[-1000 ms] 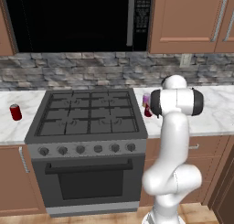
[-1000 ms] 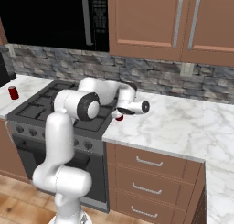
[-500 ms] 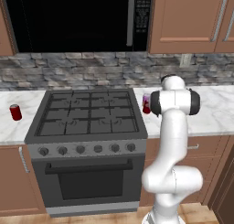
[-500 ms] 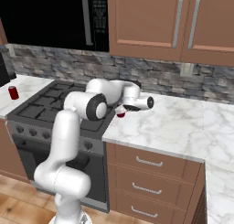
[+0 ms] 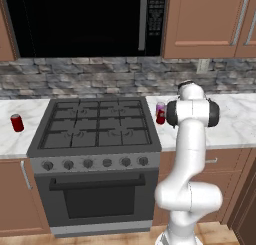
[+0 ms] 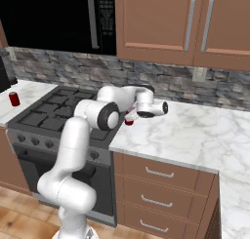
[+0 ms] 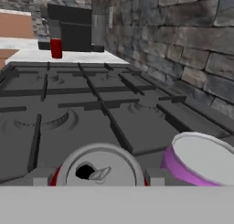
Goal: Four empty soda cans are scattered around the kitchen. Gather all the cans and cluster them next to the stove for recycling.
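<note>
A red soda can (image 7: 98,166) stands on the counter just right of the stove (image 5: 95,124), its silvery top close under the hand camera. A purple-pink soda can (image 7: 201,161) stands right beside it, nearer the wall. In the left base view the two form a tight pair, red can (image 5: 160,119) in front and purple-pink can (image 5: 160,107) behind. My gripper (image 6: 135,114) reaches level from the right and is shut on the red can (image 6: 129,120); its fingers are hidden. Another red can (image 5: 17,122) stands on the counter left of the stove (image 6: 53,111).
A black microwave (image 5: 85,21) hangs above the stove. A dark appliance (image 7: 73,31) stands on the far left counter behind the lone red can (image 7: 55,48). White marble counter (image 6: 195,130) stretches right of the cans, with wooden cabinets above and drawers below.
The hand's rear has swung slightly right and levelled out. The red can beside the stove has moved back, closer to the purple-pink can.
</note>
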